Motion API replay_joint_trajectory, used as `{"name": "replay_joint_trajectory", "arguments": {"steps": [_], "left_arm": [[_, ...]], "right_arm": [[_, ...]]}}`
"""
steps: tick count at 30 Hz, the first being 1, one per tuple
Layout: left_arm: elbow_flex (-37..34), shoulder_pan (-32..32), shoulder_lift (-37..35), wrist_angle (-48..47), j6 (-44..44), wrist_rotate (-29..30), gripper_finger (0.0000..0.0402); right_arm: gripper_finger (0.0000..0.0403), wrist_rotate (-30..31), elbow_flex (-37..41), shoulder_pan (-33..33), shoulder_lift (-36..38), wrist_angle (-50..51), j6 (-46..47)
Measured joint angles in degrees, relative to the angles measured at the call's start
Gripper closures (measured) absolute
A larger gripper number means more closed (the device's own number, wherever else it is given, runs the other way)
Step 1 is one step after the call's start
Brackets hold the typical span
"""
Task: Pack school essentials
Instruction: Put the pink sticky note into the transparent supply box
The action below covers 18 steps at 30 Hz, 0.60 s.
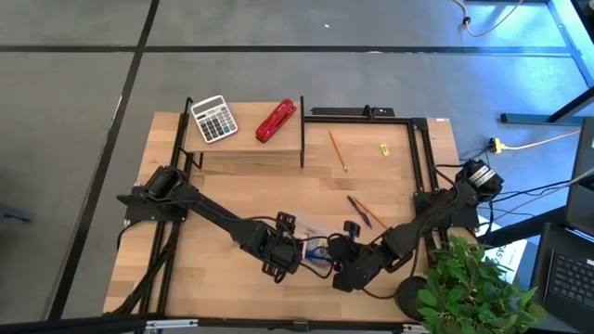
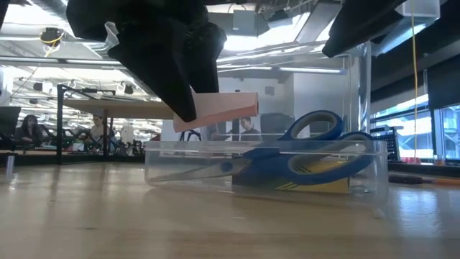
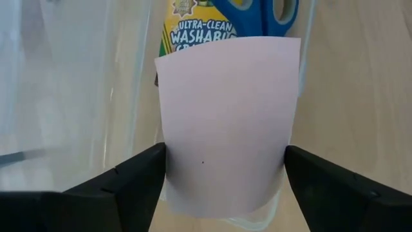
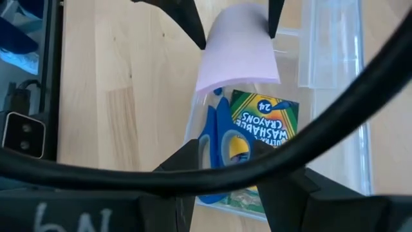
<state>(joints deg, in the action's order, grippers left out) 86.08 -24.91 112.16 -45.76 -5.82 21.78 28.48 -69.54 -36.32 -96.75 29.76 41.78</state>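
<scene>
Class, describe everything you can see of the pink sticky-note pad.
The pink sticky-note pad is a pale pink, plain square block of paper. The left gripper is shut on it, one finger on each side edge. It hangs roughly level above the clear plastic box, over the blue-handled scissors and crayon box, not touching them.

The left gripper (image 3: pixel 225 174) holds the pink sticky-note pad (image 3: pixel 226 122) by its two side edges. One dark finger (image 3: pixel 132 180) presses against one edge and the other finger presses against the opposite edge. The pad faces the camera flat and is slightly bowed. It hangs over the clear plastic case (image 3: pixel 96 96), whose transparent walls run along both sides of the pad. Inside the case, beyond the pad, lies a yellow crayon box (image 3: pixel 193 32) printed "ULTRA-CLEAN WASHABLE". The blue-handled scissors (image 3: pixel 257 13) rest on the box. The case sits on the light wooden table (image 3: pixel 360 84).
</scene>
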Motion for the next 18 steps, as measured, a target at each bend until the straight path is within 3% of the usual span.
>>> {"name": "replay_joint_trajectory", "arguments": {"steps": [18], "left_arm": [[0.0, 2.3, 0.0, 0.0, 0.4, 0.0, 0.0099]], "right_arm": [[0.0258, -0.1, 0.0, 0.0, 0.0, 0.1, -0.1]]}}
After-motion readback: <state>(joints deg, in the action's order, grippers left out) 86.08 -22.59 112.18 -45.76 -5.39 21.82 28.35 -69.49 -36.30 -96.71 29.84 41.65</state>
